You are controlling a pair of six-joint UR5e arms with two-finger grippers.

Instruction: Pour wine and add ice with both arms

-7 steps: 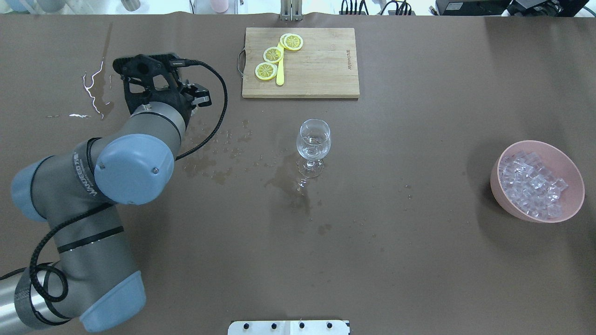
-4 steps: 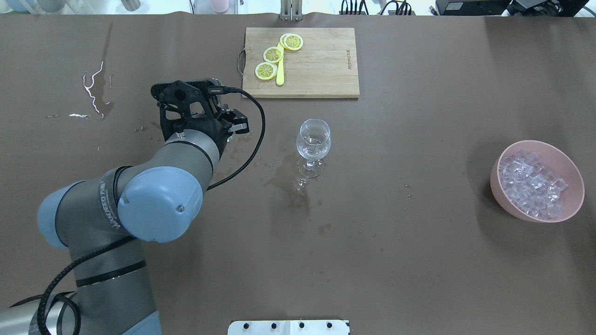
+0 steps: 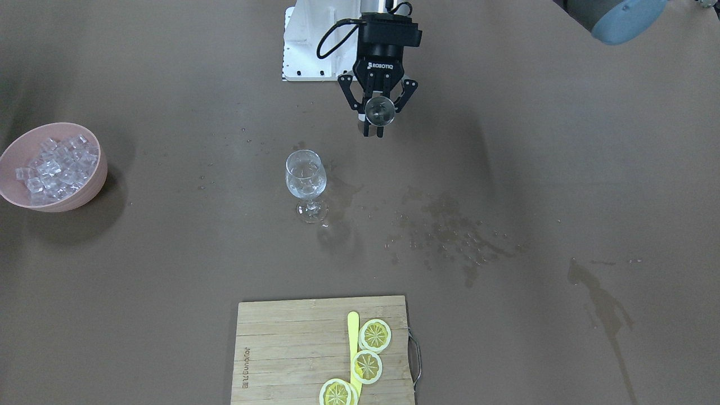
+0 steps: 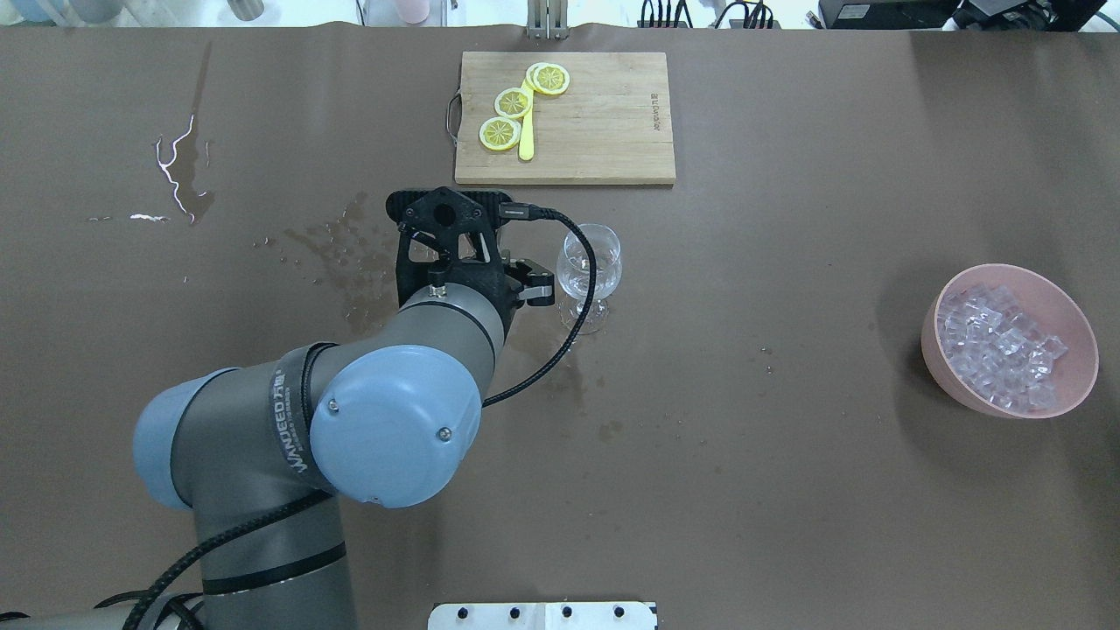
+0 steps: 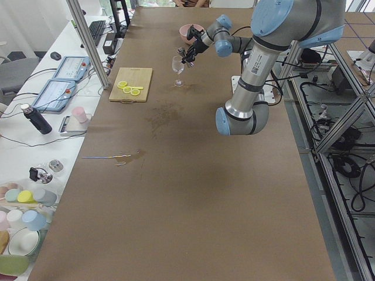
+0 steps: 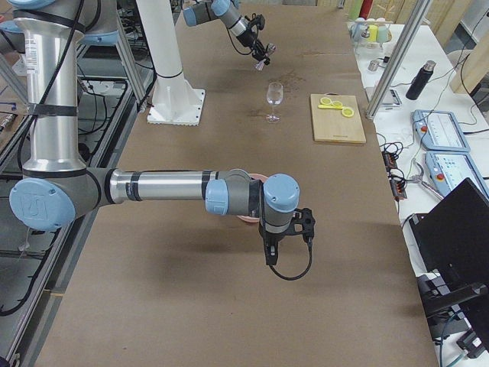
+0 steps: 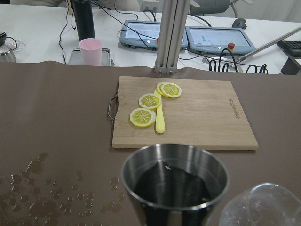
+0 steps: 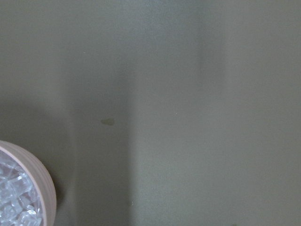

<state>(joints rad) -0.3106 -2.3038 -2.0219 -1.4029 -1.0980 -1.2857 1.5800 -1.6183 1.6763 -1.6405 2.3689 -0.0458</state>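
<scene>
My left gripper [image 3: 378,112] is shut on a steel cup [image 7: 175,186], held above the table just left of the wine glass [image 4: 589,267] in the overhead view. A little clear wine [image 7: 171,181] shows inside the cup. The stemmed glass stands upright mid-table, and its rim [image 7: 265,207] is at the lower right of the left wrist view. The ice [image 4: 997,346] fills a pink bowl [image 4: 1076,367] at the far right. My right gripper [image 6: 270,248] hangs near that bowl, seen only in the exterior right view; I cannot tell if it is open or shut.
A wooden cutting board [image 4: 595,122] with lemon slices [image 4: 500,133] and a yellow knife lies behind the glass. Wet spill patches [image 4: 341,241] mark the brown cover left of and under the glass. The white pedestal [image 3: 315,45] is at the robot's base.
My left arm has swung right and a little nearer across the table with the steel cup, from the far left to right beside the wine glass. Glass and bowl have not moved.
</scene>
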